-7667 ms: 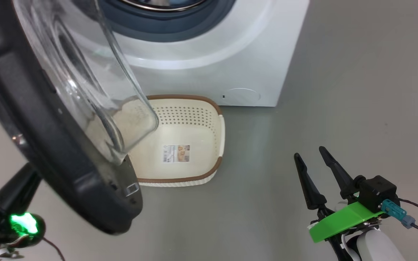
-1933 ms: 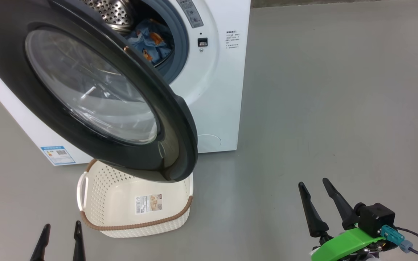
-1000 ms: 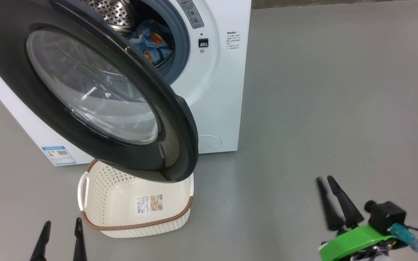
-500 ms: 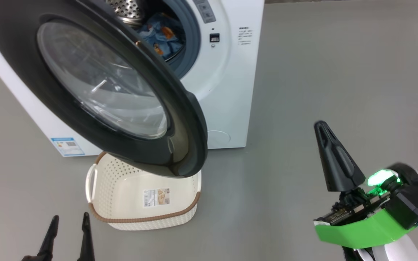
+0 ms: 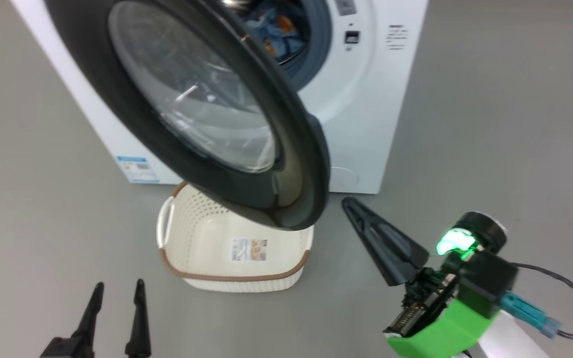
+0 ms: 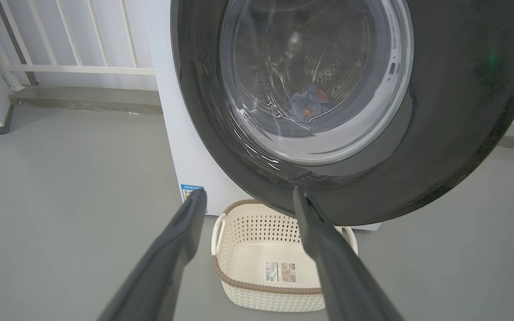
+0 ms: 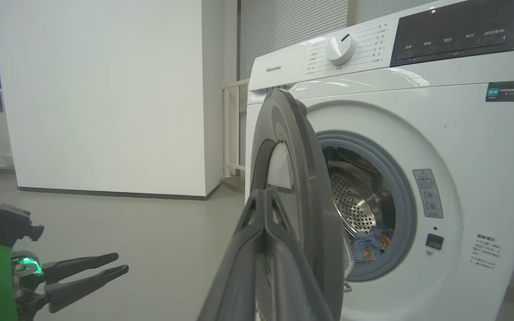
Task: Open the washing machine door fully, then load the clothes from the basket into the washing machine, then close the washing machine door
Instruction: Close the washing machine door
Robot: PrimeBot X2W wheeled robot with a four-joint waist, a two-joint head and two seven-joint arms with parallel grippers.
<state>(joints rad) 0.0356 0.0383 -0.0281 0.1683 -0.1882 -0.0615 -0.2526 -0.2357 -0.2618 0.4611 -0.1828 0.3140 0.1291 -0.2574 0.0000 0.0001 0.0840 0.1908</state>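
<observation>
**Door Partly Open, Clothes in the Drum**

The washing machine (image 5: 366, 124) is a big white box at the top of the head view. It stands on a grey floor (image 5: 490, 124). The washing machine door (image 5: 207, 114) swings out from it, partly open, and fills the upper middle of the frame. Here the door looks like a long oval that leans from the upper left down to the lower right. Its outer face is turned toward the lower left. In the right wrist view it stands straight up and shows its thin edge.

The clothes (image 5: 271, 25) lie in the drum (image 7: 350, 196), a blue and orange heap at the top middle. The door covers most of the hole in front of them.

The basket (image 5: 237, 277) sits on the floor just in front of the machine, in the lower middle. Its open side is up and its long side runs left to right. The door hangs over its back part and hides it. A sticker (image 5: 249, 249) shows on its bottom. A blue label (image 5: 137, 169) is on the machine to the basket's left, and a round flap (image 5: 343, 179) is to its right.

The left gripper (image 5: 119, 283) is at the lower left with its fingers spread apart. The right gripper (image 5: 348, 203) is at the lower right with its fingers pressed together. Its tip points up and left, just beside the door's low edge, with a strip of floor between. A green light (image 5: 453, 242) glows on its wrist.
</observation>
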